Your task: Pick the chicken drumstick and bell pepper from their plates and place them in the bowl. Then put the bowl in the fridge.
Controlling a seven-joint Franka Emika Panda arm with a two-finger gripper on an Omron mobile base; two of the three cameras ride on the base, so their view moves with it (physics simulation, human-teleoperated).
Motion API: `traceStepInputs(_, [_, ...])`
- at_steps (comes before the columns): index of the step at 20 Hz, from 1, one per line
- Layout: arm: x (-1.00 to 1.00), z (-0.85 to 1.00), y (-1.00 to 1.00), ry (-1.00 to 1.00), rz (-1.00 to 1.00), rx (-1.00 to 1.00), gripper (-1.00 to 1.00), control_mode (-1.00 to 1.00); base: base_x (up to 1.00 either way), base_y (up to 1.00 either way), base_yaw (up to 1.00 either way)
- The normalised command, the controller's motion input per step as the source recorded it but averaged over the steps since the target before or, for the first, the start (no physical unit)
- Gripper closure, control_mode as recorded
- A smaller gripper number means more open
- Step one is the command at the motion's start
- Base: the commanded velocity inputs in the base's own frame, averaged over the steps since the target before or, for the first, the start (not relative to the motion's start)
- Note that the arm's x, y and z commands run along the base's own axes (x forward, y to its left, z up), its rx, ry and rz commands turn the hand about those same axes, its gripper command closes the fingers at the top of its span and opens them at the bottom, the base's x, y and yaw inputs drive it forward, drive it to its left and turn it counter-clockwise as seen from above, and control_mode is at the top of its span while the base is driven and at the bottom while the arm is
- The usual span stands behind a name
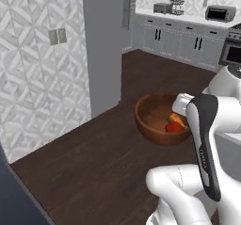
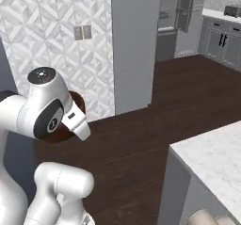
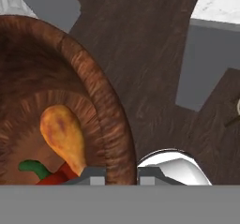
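My gripper (image 3: pixel 121 175) is shut on the rim of the reddish-brown wooden bowl (image 3: pixel 110 110), one fingertip inside the rim and one outside. The bowl (image 1: pixel 155 118) hangs above the dark floor in front of my hand. Inside it lie the orange-brown chicken drumstick (image 3: pixel 63 136) and, under it, the red bell pepper (image 3: pixel 58 177) with its green stem. Both also show in the left base view, the drumstick (image 1: pixel 177 119) above the pepper (image 1: pixel 173 127). My arm hides most of the bowl (image 2: pixel 78 104) in the right base view. The tall grey fridge (image 1: pixel 101 45) stands beyond the bowl. The plates are out of view.
A patterned white wall (image 1: pixel 37 68) runs along the left of the fridge. A marble-topped counter corner (image 2: pixel 212 153) stands at the right. Grey cabinets with black handles (image 1: pixel 183 38) line the far wall, with a microwave (image 1: pixel 220 13) on top. Dark wood floor (image 1: pixel 94 172) lies open below.
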Motion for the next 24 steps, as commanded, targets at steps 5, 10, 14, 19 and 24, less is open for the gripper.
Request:
traceStepInputs(5, [0.0,0.0,0.0,0.0,0.0,0.0,1.0,1.0,0.78,0.76,-0.67])
traceStepInputs(10, [0.0,0.0,0.0,0.0,0.0,0.0,1.0,1.0,0.77,0.93,-0.6])
traceStepInputs(14, [0.0,0.0,0.0,0.0,0.0,0.0,1.0,1.0,0.87,0.78,-0.66])
traceStepInputs(19, [0.0,0.0,0.0,0.0,0.0,0.0,1.0,1.0,0.93,0.92,-0.48])
traceStepInputs(24, [0.0,0.0,0.0,0.0,0.0,0.0,1.0,1.0,1.0,0.96,-0.16])
